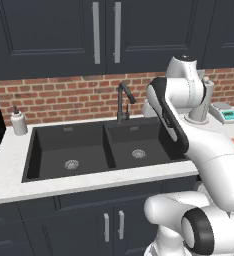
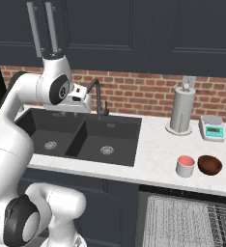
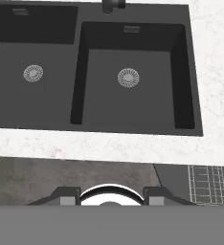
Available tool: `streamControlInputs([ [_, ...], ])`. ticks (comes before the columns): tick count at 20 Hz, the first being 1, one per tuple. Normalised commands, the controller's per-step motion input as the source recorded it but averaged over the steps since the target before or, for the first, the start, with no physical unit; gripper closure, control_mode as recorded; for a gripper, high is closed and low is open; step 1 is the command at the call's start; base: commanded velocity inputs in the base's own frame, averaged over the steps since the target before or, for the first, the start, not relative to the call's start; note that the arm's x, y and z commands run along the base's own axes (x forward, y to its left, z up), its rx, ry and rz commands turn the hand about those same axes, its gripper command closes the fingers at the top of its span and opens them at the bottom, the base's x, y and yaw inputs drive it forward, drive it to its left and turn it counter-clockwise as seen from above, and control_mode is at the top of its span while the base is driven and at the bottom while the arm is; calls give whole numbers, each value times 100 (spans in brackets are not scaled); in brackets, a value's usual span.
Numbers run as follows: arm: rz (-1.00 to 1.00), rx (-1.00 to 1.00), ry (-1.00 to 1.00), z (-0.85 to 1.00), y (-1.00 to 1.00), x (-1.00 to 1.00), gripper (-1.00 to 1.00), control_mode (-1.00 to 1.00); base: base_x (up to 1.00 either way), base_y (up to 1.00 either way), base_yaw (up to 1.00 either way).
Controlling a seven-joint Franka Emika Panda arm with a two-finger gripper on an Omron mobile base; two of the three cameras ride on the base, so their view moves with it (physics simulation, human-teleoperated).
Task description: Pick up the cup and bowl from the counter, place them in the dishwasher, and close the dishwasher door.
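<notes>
Claw (image 3: 111, 197) hangs empty, jaws parted, over the sink (image 3: 128, 76); swinging right carelessly could topple the cup (image 2: 185, 166) into the bowl (image 2: 209, 164).

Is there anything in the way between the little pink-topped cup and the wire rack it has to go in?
Nothing visible. The small whitish cup sits near the white stone counter's front edge, with the grey wire dishwasher rack open right below.
</notes>
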Motion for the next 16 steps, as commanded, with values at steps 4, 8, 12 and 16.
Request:
streamControlInputs([
  [4, 0, 0, 0, 0, 0, 0, -100, 100, 0, 0, 0],
  [8, 0, 0, 0, 0, 0, 0, -100, 100, 0, 0, -7],
  [12, 0, 0, 0, 0, 0, 0, -100, 100, 0, 0, -31],
  [16, 0, 0, 0, 0, 0, 0, -100, 100, 0, 0, -44],
])
